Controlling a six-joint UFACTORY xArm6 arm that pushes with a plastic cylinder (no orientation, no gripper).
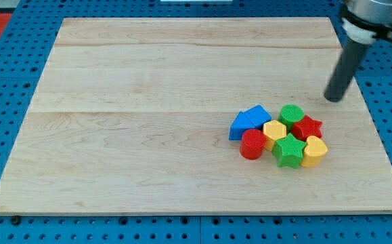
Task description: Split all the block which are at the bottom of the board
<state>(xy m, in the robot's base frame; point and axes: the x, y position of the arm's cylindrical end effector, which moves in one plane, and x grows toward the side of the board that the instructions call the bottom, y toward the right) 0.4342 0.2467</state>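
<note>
Board: wooden board [148,102] on blue pegboard [6,102]
Blocks: blue [248,120], green [291,114], red [253,144], yellow [314,150] blocks clustered, touching
Tip: my tip [332,99] above-right, apart; holds nothing

Blocks packed touching in one cluster, lower right of wooden board [148,135]; no lane between them. My tip [333,99] stands apart at cluster's upper right, nearest green cylinder [291,114] and red star [308,127].

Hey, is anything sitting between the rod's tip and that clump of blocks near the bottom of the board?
Nothing visible. My tip stands on bare wood at the view's upper right of the cluster, apart from it. The nearest blocks are the green cylinder and the red star.
</note>
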